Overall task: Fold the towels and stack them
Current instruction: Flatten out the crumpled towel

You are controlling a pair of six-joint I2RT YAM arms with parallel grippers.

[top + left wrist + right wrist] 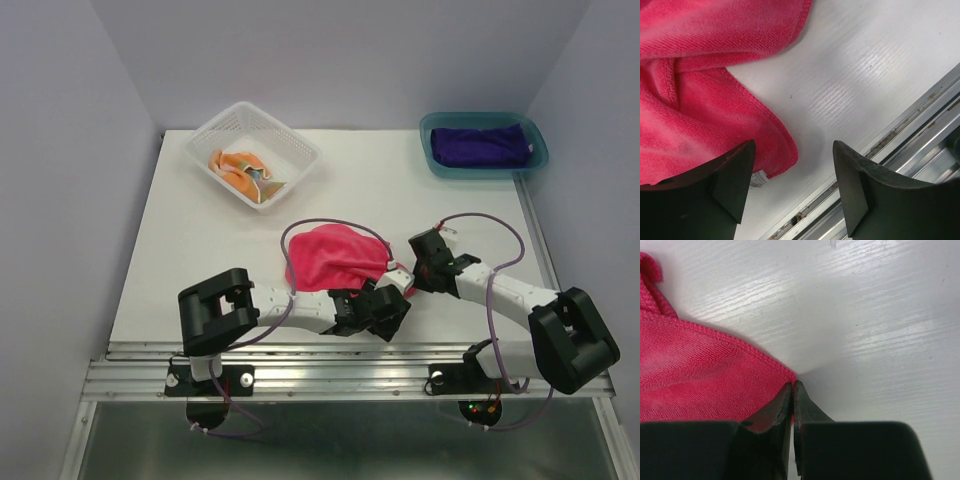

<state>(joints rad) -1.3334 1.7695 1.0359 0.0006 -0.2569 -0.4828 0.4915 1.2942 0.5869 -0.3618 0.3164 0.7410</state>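
The hot pink towel [335,256] lies rumpled on the white table near the front. My right gripper [402,276] is shut on its right corner; in the right wrist view the closed tips [793,384] pinch the corner of the pink cloth [700,375]. My left gripper [386,314] is open just above the table at the towel's near corner [705,120], whose white tag [758,179] shows beside the left finger [725,185]. The purple towel [481,145] lies in the teal tray [437,128]. The peach towel [240,168] lies crumpled in the white mesh basket [295,148].
The table's metal front rail [330,352] runs just below both grippers and shows in the left wrist view [920,130]. Purple cables [330,224] loop over the towel and beside the right arm.
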